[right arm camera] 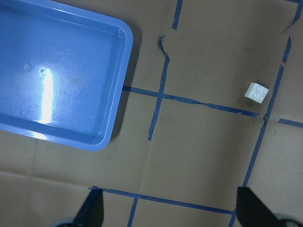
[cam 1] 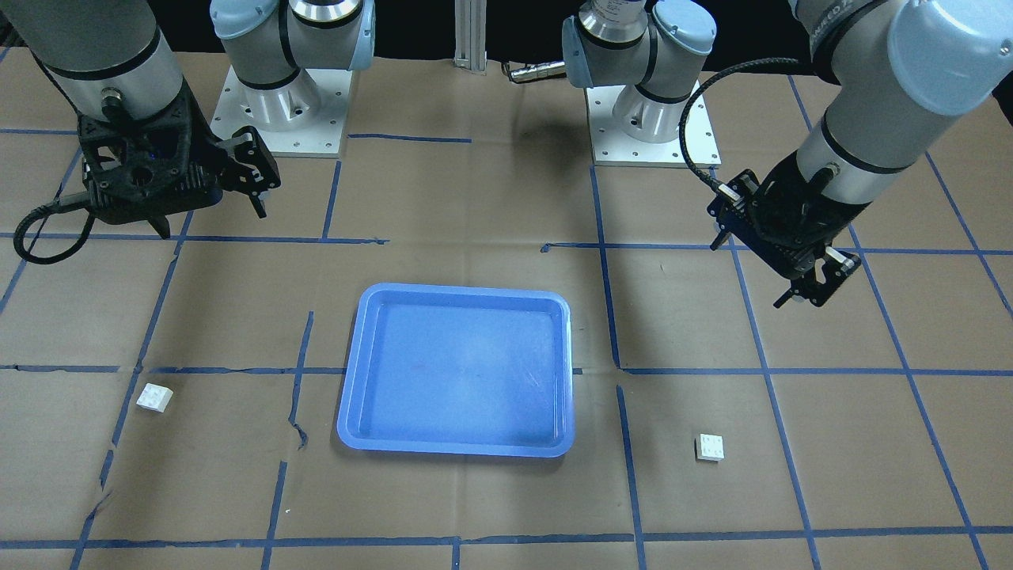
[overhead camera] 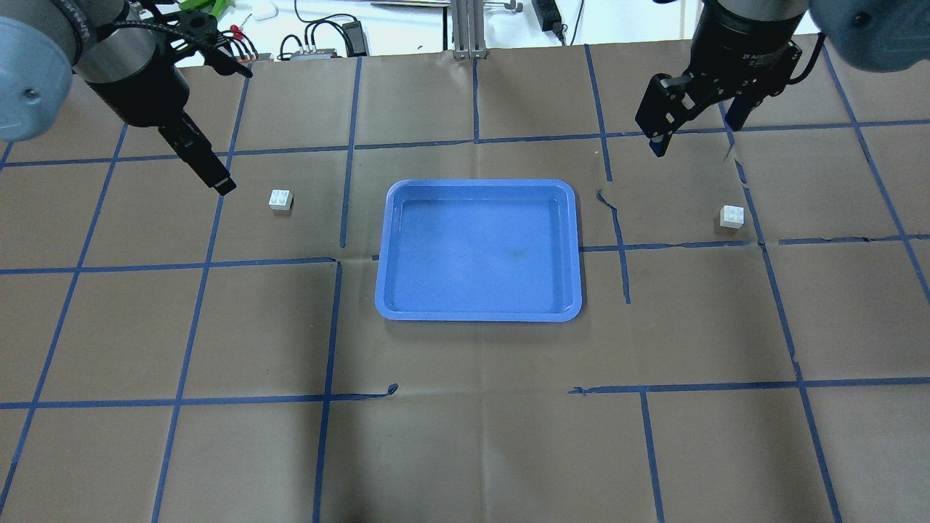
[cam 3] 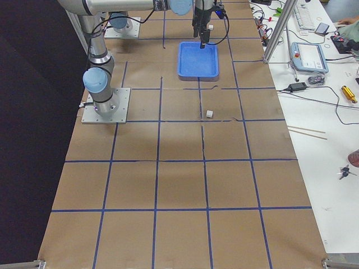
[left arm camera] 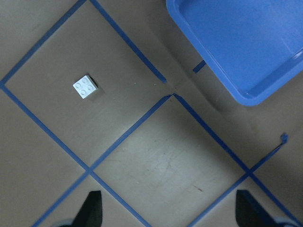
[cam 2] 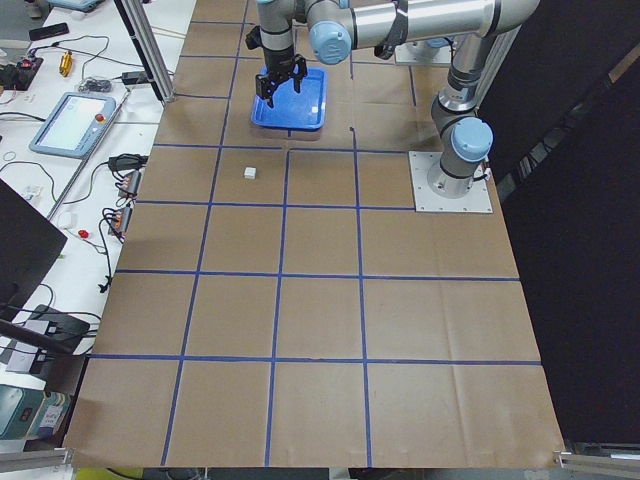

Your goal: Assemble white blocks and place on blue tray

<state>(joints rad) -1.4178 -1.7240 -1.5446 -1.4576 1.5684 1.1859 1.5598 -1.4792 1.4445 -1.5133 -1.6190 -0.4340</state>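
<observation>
The blue tray [overhead camera: 479,250] lies empty at the table's middle, also seen in the front view [cam 1: 459,372]. One white block [overhead camera: 280,199] sits studs up to the tray's left, below my left gripper [overhead camera: 232,127], which hangs open and empty. It shows in the left wrist view [left arm camera: 85,87] with the tray's corner [left arm camera: 246,42]. The other white block [overhead camera: 732,216] sits right of the tray, near my open, empty right gripper [overhead camera: 694,138]. It shows in the right wrist view [right arm camera: 256,91] beside the tray [right arm camera: 57,75]. The blocks lie far apart.
Brown paper with a blue tape grid covers the table; the tape is broken near the tray [overhead camera: 614,211]. The two arm bases [cam 1: 277,103] [cam 1: 653,119] stand at the robot's side. Cables and devices [overhead camera: 320,36] lie beyond the far edge.
</observation>
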